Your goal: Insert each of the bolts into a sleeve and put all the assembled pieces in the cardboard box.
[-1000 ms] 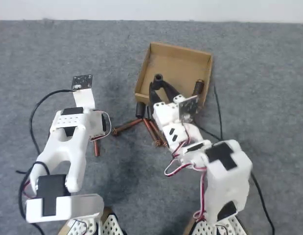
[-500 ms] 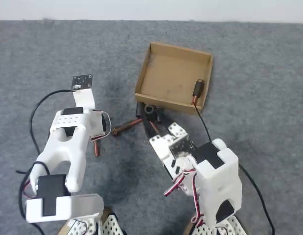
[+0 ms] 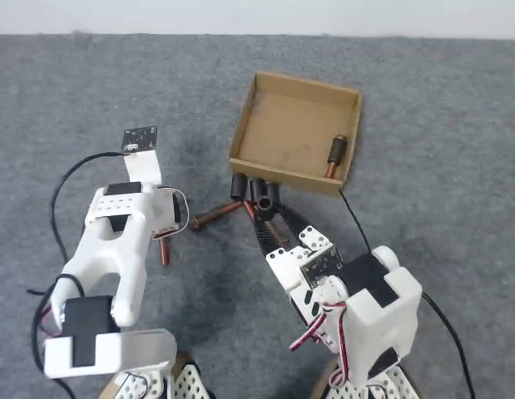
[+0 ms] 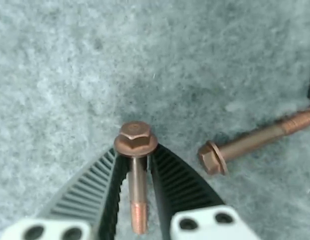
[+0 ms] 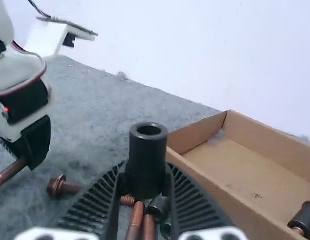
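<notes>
Two SO-101 arms work over a grey carpet (image 3: 432,100); all positions are given relative to the cardboard box (image 3: 303,177).

Right gripper (image 5: 146,170): just outside the box's near wall. Its fingers are closed narrowly on a black sleeve (image 5: 146,150), which projects beyond the fingertips with its open bore at the free end.

Left gripper (image 4: 136,150): well apart from the box, off its near-left corner. Its fingers are clamped on the shank of a copper bolt (image 4: 137,185). The hexagonal head sits just past the fingertips and the threaded end points back toward the wrist.

Inside the box, against its right wall, lies one assembled piece (image 3: 335,155), a bolt seated in a black sleeve.

On the carpet in front of the near wall:
- A loose bolt (image 3: 214,218) lies between the box and the left gripper, its head at the end farther from the box.
- A second sleeve (image 3: 238,186) lies on its side just beside the near-left corner; whether it touches the wall cannot be told.
- Further bolts (image 3: 278,234) lie beneath the right gripper, partly hidden by it, so their number is unclear.
</notes>
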Robot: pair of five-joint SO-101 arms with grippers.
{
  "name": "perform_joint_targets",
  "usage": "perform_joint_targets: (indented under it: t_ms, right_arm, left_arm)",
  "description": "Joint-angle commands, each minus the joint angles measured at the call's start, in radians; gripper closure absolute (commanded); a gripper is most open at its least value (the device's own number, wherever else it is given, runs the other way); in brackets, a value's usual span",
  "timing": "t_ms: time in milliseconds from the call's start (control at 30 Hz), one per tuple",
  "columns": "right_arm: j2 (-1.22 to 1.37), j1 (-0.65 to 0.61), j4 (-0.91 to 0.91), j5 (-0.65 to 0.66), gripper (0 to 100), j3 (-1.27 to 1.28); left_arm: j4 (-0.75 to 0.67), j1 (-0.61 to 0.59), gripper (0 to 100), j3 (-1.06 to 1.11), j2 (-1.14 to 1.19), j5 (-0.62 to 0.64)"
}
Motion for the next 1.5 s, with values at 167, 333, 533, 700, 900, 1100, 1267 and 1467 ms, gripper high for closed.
perform_joint_targets:
  t_ms: [167,333,533,700,900,1100,1267,1467]
  right_arm:
    - [-0.054,-0.008,0.004,0.014,99.1,0.032]
    - [-0.054,-0.008,0.004,0.012,99.1,0.028]
    - [-0.054,-0.008,0.004,0.012,99.1,0.029]
    - [-0.054,-0.010,0.004,0.012,99.1,0.026]
    - [-0.054,-0.010,0.001,0.012,99.1,0.026]
    - [-0.054,-0.010,0.002,0.012,99.1,0.025]
    - [-0.054,-0.010,0.002,0.012,99.1,0.011]
    - [-0.054,-0.010,0.001,0.012,99.1,0.014]
  left_arm:
    - [-0.020,0.071,99,-0.119,-0.143,-0.003]
    - [-0.009,0.144,99,-0.176,-0.319,-0.003]
    - [-0.195,0.256,99,-0.142,-0.471,-0.003]
    - [-0.440,0.342,99,-0.019,-0.542,-0.003]
    - [-0.612,0.423,99,0.142,-0.697,-0.003]
    - [-0.652,0.477,99,0.272,-0.887,-0.002]
    - [-0.649,0.551,99,0.355,-0.991,0.038]
    - [-0.649,0.562,99,0.433,-1.080,0.195]
